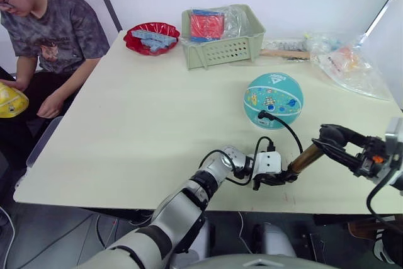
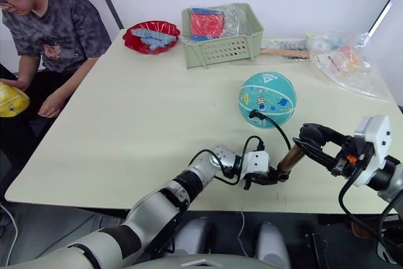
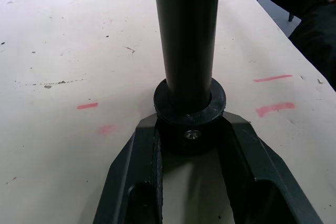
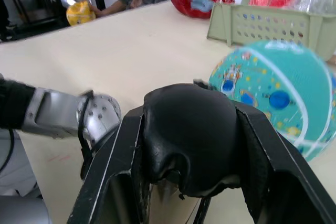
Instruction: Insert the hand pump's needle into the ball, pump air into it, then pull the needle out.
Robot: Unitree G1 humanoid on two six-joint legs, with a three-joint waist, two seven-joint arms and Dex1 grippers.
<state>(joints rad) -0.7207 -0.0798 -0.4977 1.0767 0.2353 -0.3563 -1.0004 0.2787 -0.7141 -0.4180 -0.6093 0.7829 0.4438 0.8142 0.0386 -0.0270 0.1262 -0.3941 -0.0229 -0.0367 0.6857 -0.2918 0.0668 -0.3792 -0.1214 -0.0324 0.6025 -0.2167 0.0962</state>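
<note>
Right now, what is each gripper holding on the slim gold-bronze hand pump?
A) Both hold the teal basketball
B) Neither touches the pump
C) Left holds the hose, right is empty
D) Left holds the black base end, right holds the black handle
D: the left gripper clamps the black end cap of the gold-bronze hand pump, while the right gripper closes on its black handle, beside the teal basketball.

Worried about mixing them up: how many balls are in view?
2: the teal ball on the table near the pump hose, and a yellow ball beside the seated person, off the table's far-left edge.
</note>
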